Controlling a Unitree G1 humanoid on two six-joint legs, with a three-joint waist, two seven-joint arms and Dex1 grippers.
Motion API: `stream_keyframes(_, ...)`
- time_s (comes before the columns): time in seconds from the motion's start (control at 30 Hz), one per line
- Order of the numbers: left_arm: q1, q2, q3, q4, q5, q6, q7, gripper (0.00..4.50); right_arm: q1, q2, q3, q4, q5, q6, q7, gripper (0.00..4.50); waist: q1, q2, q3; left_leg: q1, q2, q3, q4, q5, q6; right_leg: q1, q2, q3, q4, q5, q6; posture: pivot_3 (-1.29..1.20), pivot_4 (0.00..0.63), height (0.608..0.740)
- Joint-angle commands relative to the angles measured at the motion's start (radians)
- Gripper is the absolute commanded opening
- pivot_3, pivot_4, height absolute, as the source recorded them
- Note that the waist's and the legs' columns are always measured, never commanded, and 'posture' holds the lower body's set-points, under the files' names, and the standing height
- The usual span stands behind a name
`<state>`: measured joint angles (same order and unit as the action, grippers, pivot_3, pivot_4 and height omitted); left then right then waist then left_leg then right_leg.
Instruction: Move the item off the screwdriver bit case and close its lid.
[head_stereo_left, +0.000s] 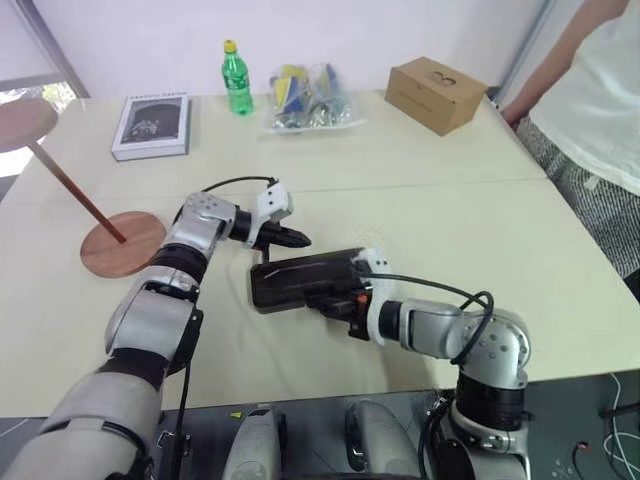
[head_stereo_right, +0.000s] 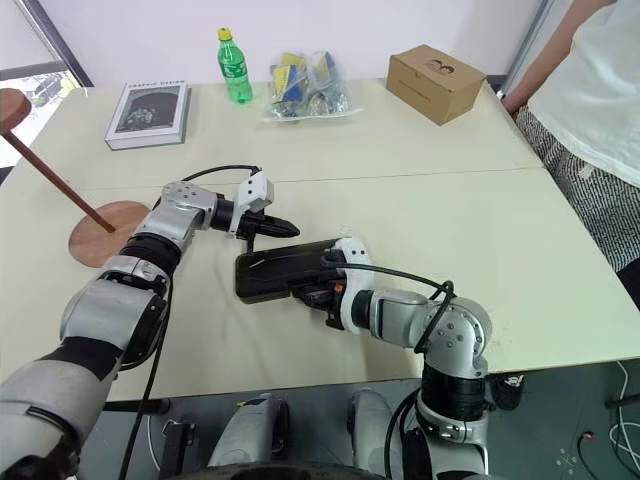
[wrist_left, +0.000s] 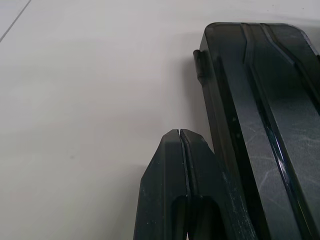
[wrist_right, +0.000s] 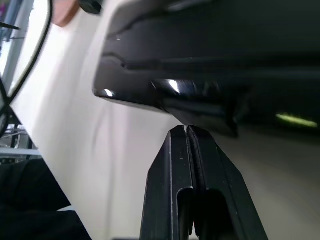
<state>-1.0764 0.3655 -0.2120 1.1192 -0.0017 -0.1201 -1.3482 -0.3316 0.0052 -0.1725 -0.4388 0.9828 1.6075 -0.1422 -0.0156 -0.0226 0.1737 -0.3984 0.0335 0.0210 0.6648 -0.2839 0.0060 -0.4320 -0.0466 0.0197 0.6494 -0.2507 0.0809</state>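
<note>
The screwdriver bit case (head_stereo_left: 300, 275) lies flat in the middle of the table, its dark glossy lid (head_stereo_right: 285, 268) down on it. The item, a reddish-brown wooden stand (head_stereo_left: 122, 243), rests on the table well left of the case, its rod leaning up to the top disc (head_stereo_left: 25, 120). My left gripper (head_stereo_left: 298, 239) is shut just beyond the case's far left corner (wrist_left: 270, 115), fingertips (wrist_left: 172, 137) pressed together over bare table. My right gripper (head_stereo_left: 335, 300) is shut against the case's near long edge (wrist_right: 200, 75), with nothing between its fingers (wrist_right: 172, 145).
A grey book (head_stereo_left: 152, 124), a green bottle (head_stereo_left: 237, 78), a plastic bag of packets (head_stereo_left: 308, 98) and a cardboard box (head_stereo_left: 436, 94) stand along the far side. A person (head_stereo_left: 590, 110) stands at the table's right edge. A seam (head_stereo_left: 450, 183) crosses the tabletop.
</note>
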Motion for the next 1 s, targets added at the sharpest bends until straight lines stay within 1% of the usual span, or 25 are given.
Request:
stream_keyframes(0.03,-0.023,-0.003,0.018,-0.004,0.01,-0.031,0.003,0.0,0.013,0.012,-0.006,-0.026,0.093,0.007,-0.064,0.03,-0.002,0.0,0.0,0.0,0.0,0.0,0.0,0.0,0.0,0.0,0.0,0.0,0.0,0.0,0.0,0.0,0.15,0.74)
stream_keyframes(0.2,-0.027,-0.012,0.021,0.0,0.015,-0.039,0.006,0.0,0.034,0.015,-0.015,-0.02,0.152,0.007,-0.145,0.03,-0.003,0.0,0.0,0.0,0.0,0.0,0.0,0.0,0.0,0.0,0.0,0.0,0.0,0.0,0.0,0.0,0.15,0.74)
stream_keyframes(0.43,-0.01,-0.027,0.003,-0.006,0.035,-0.078,-0.001,0.0,0.042,0.043,-0.028,0.002,0.159,0.007,-0.216,0.03,-0.002,0.0,0.0,0.0,0.0,0.0,0.0,0.0,0.0,0.0,0.0,0.0,0.0,0.0,0.0,0.0,0.15,0.74)
stream_keyframes(0.7,0.008,-0.037,-0.007,-0.017,0.061,-0.118,-0.014,0.0,0.036,0.083,-0.04,0.016,0.127,0.007,-0.245,0.03,-0.003,0.0,0.0,0.0,0.0,0.0,0.0,0.0,0.0,0.0,0.0,0.0,0.0,0.0,0.0,0.0,0.15,0.74)
stream_keyframes(1.0,0.043,-0.032,-0.026,-0.041,0.088,-0.169,-0.035,0.0,0.0,0.121,-0.053,0.03,0.078,0.007,-0.238,0.03,-0.003,0.0,0.0,0.0,0.0,0.0,0.0,0.0,0.0,0.0,0.001,0.0,0.0,0.0,0.0,0.0,0.15,0.74)
